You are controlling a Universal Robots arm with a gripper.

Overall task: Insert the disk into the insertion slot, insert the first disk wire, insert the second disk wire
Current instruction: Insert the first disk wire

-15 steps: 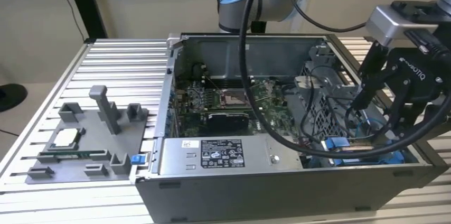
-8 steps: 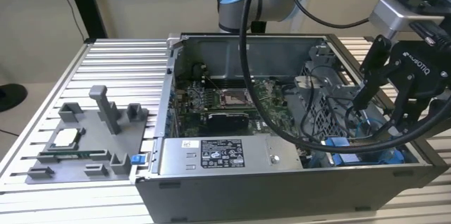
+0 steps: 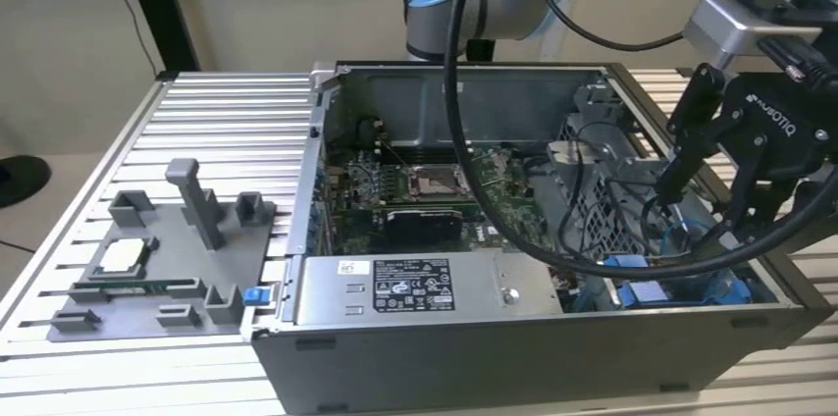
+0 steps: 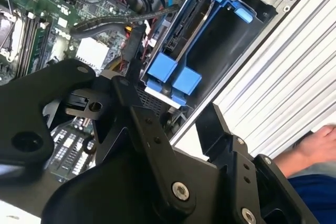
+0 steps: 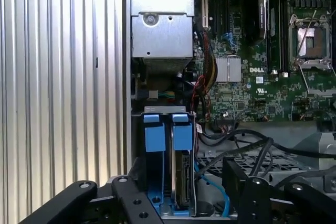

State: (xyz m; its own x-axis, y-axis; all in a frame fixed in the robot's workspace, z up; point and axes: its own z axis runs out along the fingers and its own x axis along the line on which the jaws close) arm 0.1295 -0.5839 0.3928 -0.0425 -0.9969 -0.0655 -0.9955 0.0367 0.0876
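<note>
Black hand [image 4: 167, 100], wide open, hangs over the insertion slot [image 4: 226, 56]
Its fingers [image 4: 142, 124] are spread apart and hold nothing, just above the computer case's [image 3: 524, 357] corner on the exterior view's right. The disk [image 5: 181, 179] stands on edge inside the slot, between blue rails, with a blue wire [image 5: 212, 182] curving beside it.

Fingers [image 5: 131, 203] spread wide, straddling the insertion slot [image 5: 157, 171]. Disk [image 5: 181, 179] seated in it, edge-on, two blue tabs [image 5: 155, 136] at the end away from the fingers. Blue wire [image 5: 216, 190] and black cables [image 5: 262, 142] by one finger. Beyond the fingers: silver power-supply box [image 5: 161, 24], motherboard [image 5: 252, 85]. Ribbed surface [image 5: 63, 77] alongside the case.
</note>
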